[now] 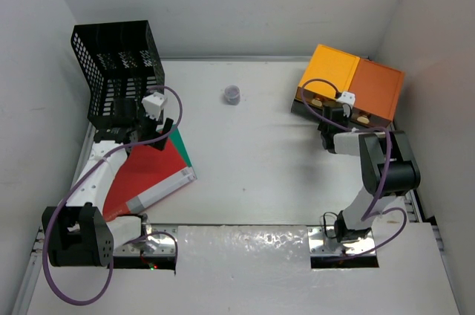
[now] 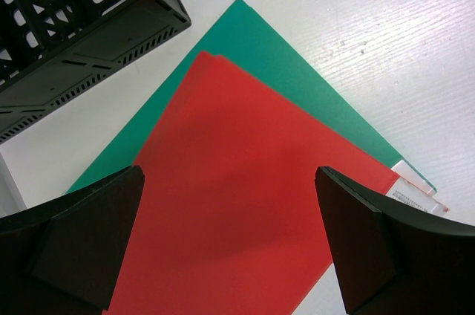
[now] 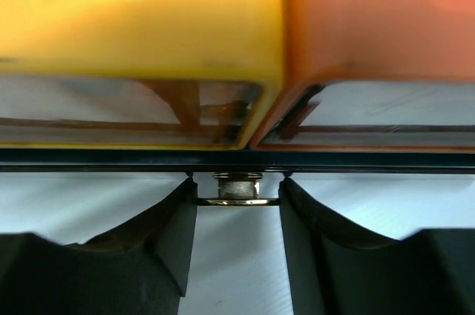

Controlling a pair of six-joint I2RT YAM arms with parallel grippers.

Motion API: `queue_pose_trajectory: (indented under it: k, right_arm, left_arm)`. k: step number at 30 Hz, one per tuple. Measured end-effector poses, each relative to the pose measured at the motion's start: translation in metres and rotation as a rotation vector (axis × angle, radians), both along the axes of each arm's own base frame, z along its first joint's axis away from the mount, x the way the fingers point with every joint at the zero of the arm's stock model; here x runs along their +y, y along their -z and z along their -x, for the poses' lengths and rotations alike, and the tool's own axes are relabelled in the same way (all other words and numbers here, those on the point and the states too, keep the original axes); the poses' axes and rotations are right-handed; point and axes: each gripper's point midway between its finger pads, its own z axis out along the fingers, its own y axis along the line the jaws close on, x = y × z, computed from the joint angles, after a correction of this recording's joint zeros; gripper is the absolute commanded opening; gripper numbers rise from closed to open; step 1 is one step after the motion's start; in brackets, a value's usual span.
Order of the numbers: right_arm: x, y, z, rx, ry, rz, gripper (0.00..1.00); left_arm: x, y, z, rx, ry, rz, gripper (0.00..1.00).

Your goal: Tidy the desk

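From above, the large flat white counter (image 1: 252,159) fills the white-walled booth, and everything rests on it. A black mesh wire rack (image 1: 119,70) stands in its far left corner. Just in front of the rack, the left end effector (image 1: 141,131) hangs over a flat red paper folder (image 1: 148,170), which lies on a flat green folder (image 1: 182,148). A small grey-purple cup (image 1: 232,95) stands to the right of the rack, well apart from it. Far to the rack's right, a yellow-orange plastic drawer box (image 1: 330,70) and a darker orange drawer box (image 1: 380,88) sit touching side by side. The right end effector (image 1: 326,116) is at their front.

In the left wrist view, the left end effector (image 2: 230,241) is released, its fingers (image 2: 82,241) wide apart with only the red folder (image 2: 237,181) beneath. The green folder (image 2: 282,70) shows between it and the rack (image 2: 82,18).

In the right wrist view, the right end effector (image 3: 237,203) is closing on a small silver metal knob (image 3: 237,189), below the seam where the two boxes meet.
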Motion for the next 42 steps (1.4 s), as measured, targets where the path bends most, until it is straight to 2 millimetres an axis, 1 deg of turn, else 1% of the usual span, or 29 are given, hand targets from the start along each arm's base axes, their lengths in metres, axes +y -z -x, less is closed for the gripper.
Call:
queue_pose_trajectory:
  k: [1, 2, 4, 5, 8, 9, 14, 17, 20, 25, 31, 32, 33, 34, 36, 39, 41, 42]
  right_arm:
    - [-0.001, 0.001, 0.000, 0.002, 0.001, -0.007, 0.39]
    - [-0.001, 0.001, 0.000, 0.001, -0.001, -0.014, 0.31]
    - [-0.001, 0.001, 0.000, 0.000, -0.001, -0.018, 0.23]
    - [-0.002, 0.001, 0.000, 0.000, -0.001, -0.019, 0.15]
    - [-0.001, 0.002, 0.000, 0.000, -0.003, -0.023, 0.06]
    - [-0.001, 0.002, 0.000, 0.000, -0.004, -0.025, 0.01]
    - [0.004, 0.002, 0.000, -0.002, -0.007, -0.068, 0.00]
    - [0.006, 0.000, 0.005, -0.010, 0.006, -0.092, 0.00]
    - [0.016, -0.001, 0.023, -0.009, -0.002, -0.115, 0.00]
    - [0.042, 0.006, 0.064, 0.041, -0.036, -0.098, 0.00]
    - [0.065, 0.009, 0.096, 0.038, -0.058, -0.091, 0.00]
    - [0.068, 0.009, 0.102, 0.039, -0.062, -0.085, 0.02]
    - [0.070, 0.010, 0.108, 0.043, -0.069, -0.077, 0.08]
    - [0.073, 0.011, 0.113, 0.046, -0.076, -0.074, 0.21]
    - [0.076, 0.012, 0.119, 0.050, -0.084, -0.068, 0.53]
    - [0.083, 0.014, 0.122, 0.067, -0.117, -0.085, 0.68]
    - [0.090, 0.014, 0.125, 0.082, -0.159, -0.095, 0.72]
    - [0.094, 0.014, 0.126, 0.089, -0.180, -0.100, 0.78]
  left_arm:
    - [0.000, 0.000, 0.000, 0.001, 0.000, 0.000, 1.00]
    - [0.000, 0.000, 0.000, 0.000, 0.000, 0.000, 1.00]
    - [0.000, 0.000, 0.000, 0.001, 0.000, 0.000, 0.99]
    - [0.000, 0.000, 0.000, 0.002, 0.000, 0.000, 1.00]
    - [0.000, 0.001, 0.001, 0.005, 0.000, 0.000, 1.00]
    - [0.000, 0.001, 0.001, 0.006, 0.000, -0.001, 1.00]
    - [0.000, 0.001, 0.001, 0.006, 0.002, -0.002, 1.00]
    - [0.000, 0.000, 0.002, 0.004, 0.002, -0.002, 0.99]
    - [0.000, -0.001, 0.002, -0.001, 0.003, -0.003, 1.00]
    - [0.000, -0.004, 0.002, -0.010, 0.009, -0.009, 1.00]
    - [0.001, -0.008, 0.004, -0.024, 0.016, -0.015, 1.00]
    - [0.001, -0.009, 0.004, -0.028, 0.016, -0.015, 1.00]
    - [0.001, -0.009, 0.005, -0.031, 0.016, -0.015, 1.00]
    - [0.001, -0.009, 0.006, -0.031, 0.016, -0.016, 1.00]
    - [0.001, -0.008, 0.007, -0.030, 0.016, -0.016, 1.00]
    - [0.001, -0.005, 0.009, -0.022, 0.016, -0.016, 1.00]
    - [0.001, -0.003, 0.010, -0.019, 0.018, -0.018, 1.00]
    - [0.001, -0.002, 0.010, -0.016, 0.019, -0.018, 1.00]
